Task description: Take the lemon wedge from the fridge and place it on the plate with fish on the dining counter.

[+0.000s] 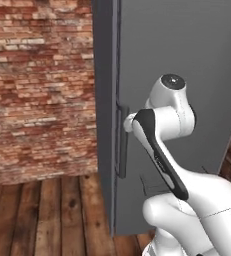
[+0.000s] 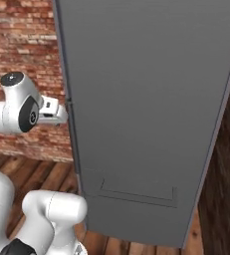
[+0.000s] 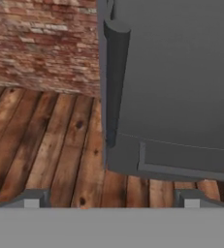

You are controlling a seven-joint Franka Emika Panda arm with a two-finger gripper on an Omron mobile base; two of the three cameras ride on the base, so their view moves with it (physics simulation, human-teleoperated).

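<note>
End effector [image 3: 111, 198]: in the hand view its two finger tips [image 3: 32, 198] stand far apart at the bottom edge, one at each side, with bare floor between them. Jaws wide, nothing between them.

Arm: in the left base view the white forearm rises from the lower right, and the wrist reaches toward the left edge of the fridge [image 1: 177, 45], level with the handle [image 1: 122, 140]. In the right base view the wrist end sits just beside the fridge's left edge; whether it touches, I cannot tell.

Floor [image 3: 45, 145]: brown wooden planks, running up to the foot of the fridge and to the wall.

Fridge: tall dark grey cabinet, door closed. Flat front, with a shallow rectangular outline [image 2: 136, 194] near its bottom. The handle is a vertical dark bar mounted along the left edge of the door; in the hand view it stands directly ahead of the end effector, slightly left of the midline between the tips, and is apart from both of them.

Lemon wedge: with the door shut, the inside of the fridge is hidden, so I cannot tell where the wedge lies.

Wall [image 1: 37, 85]: red-brown brick, behind and to the left of the fridge, meeting the floor at its base.
</note>
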